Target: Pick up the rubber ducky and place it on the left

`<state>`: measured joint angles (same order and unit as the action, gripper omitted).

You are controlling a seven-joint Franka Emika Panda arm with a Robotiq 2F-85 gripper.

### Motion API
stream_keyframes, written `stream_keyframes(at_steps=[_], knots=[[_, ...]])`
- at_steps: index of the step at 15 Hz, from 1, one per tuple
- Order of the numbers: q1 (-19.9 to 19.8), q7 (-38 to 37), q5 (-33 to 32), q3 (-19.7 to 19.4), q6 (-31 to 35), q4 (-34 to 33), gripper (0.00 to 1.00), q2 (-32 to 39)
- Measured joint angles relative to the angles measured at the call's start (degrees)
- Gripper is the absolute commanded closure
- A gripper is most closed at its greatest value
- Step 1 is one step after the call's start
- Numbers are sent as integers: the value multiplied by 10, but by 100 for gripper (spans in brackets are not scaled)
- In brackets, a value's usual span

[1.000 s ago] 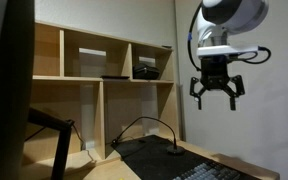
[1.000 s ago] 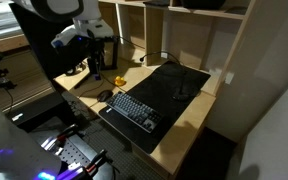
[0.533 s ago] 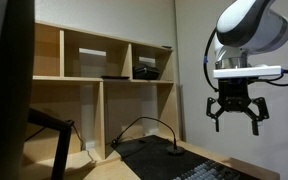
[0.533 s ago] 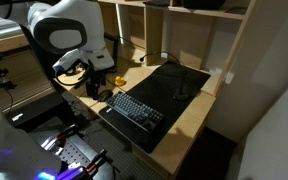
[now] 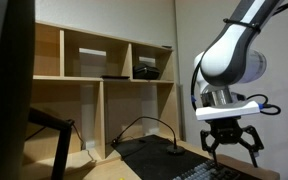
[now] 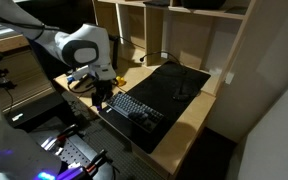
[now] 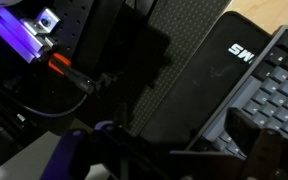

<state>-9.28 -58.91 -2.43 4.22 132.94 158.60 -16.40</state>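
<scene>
My gripper point(image 5: 231, 146) hangs low with its fingers spread, open and empty. In an exterior view it point(image 6: 102, 95) is over the left end of the wooden desk point(image 6: 189, 112), by the near left corner of the black keyboard point(image 6: 136, 108). The rubber ducky shows only as a tiny yellow speck point(image 6: 120, 81) on the desk just right of my wrist, partly hidden by the arm. In the wrist view one dark finger point(image 7: 256, 142) hangs over the keyboard's edge point(image 7: 269, 85); the ducky is out of that view.
A black desk mat point(image 6: 174, 82) lies under the keyboard and reaches back to the wooden shelf unit point(image 5: 104, 85). A cable point(image 5: 144, 125) arcs over the desk. Lit equipment and wires point(image 7: 44, 45) sit below the desk's left edge.
The arm has lowered the gripper steadily from high above to just over the desk's left end. The fingers stayed open.
</scene>
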Motion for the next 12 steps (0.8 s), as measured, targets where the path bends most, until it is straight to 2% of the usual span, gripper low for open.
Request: stream_keyframes(at_steps=[2,4,9,12], knots=[[-3,-9,-4,1,9,-8,0,34],[-5,-9,-4,1,9,-14,0,38],[15,-51,0,0,7,-16,0,47],[26,-76,26,0,7,-17,0,53]])
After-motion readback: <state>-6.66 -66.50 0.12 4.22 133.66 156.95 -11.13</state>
